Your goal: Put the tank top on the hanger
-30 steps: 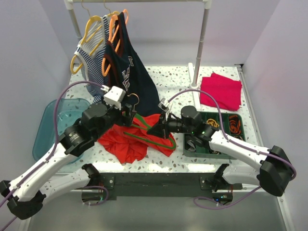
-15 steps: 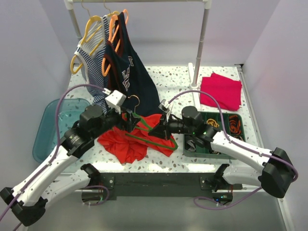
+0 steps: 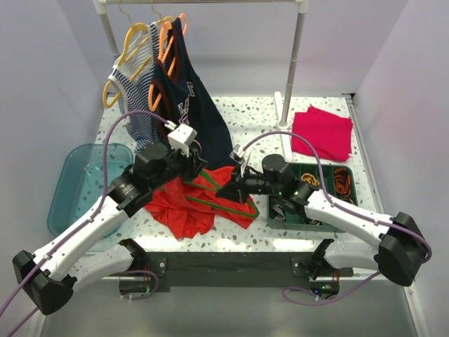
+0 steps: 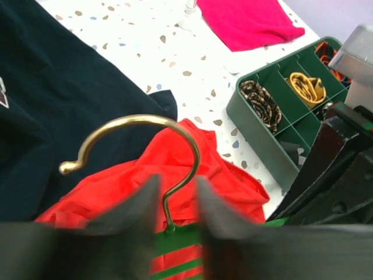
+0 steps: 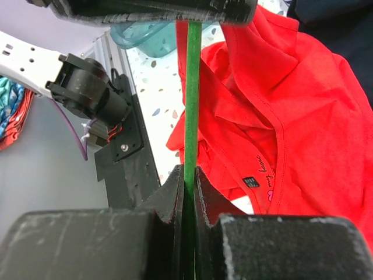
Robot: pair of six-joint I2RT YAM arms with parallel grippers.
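Note:
The red-orange tank top (image 3: pixel 184 209) lies crumpled on the table's near middle, also seen under the jaws in the left wrist view (image 4: pixel 224 175) and the right wrist view (image 5: pixel 280 116). The green hanger (image 3: pixel 223 208) is held up above it, its brass hook (image 4: pixel 175 125) pointing away. My left gripper (image 3: pixel 196 168) has its fingers on either side of the hook's neck, pressed onto the hanger's green top (image 4: pixel 182 239). My right gripper (image 3: pixel 226 189) is shut on a green arm of the hanger (image 5: pixel 192 87), the bar pinched between its jaws (image 5: pixel 188 175).
A navy tank top (image 3: pixel 193 112) on an orange hanger and a striped garment (image 3: pixel 133 77) on a yellow one hang from the rack at the back left. Folded magenta cloth (image 3: pixel 323 132) is back right. A green organiser tray (image 3: pixel 316 166) sits right, a teal bin (image 3: pixel 77 182) left.
My left gripper moved right and forward to the hanger's hook, and its wide-open jaws closed in on the neck. The right gripper kept its hold on the hanger.

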